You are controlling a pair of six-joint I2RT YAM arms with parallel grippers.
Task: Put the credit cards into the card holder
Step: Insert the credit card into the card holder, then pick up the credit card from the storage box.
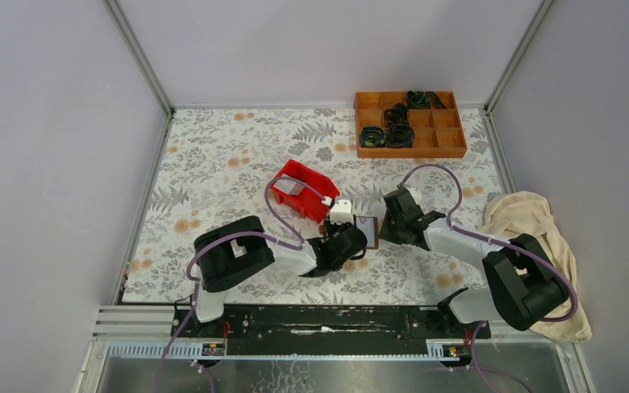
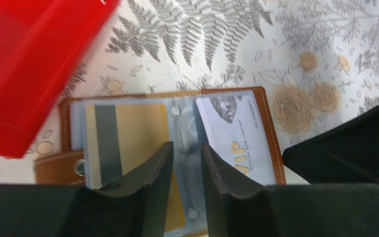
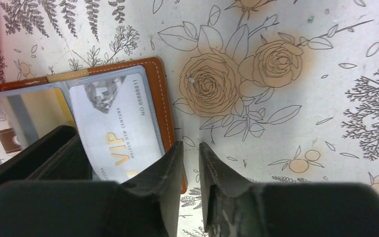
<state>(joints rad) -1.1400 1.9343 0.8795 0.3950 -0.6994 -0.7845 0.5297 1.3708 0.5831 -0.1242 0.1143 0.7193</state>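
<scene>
- Wallet [image 2: 269,129] lies open between the arms, just beside the bin [image 1: 315,209], with gold card [image 2: 138,128] and white card [image 2: 237,136] in its sleeves.
- Left gripper [image 2: 185,148] is over the wallet's middle, jaws slightly apart, empty.
- Right gripper [image 3: 191,145] is at the wallet's right edge, jaws slightly apart, empty.
- Tray [image 1: 450,152] and cloth [image 1: 532,217] are well apart.

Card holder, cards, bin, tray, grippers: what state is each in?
card holder, lying open flat
gold card, sleeved inside it
white card, sleeved inside it
red bin, upright
wooden tray, some compartments filled
left gripper, slightly open, empty
right gripper, slightly open, empty
</scene>
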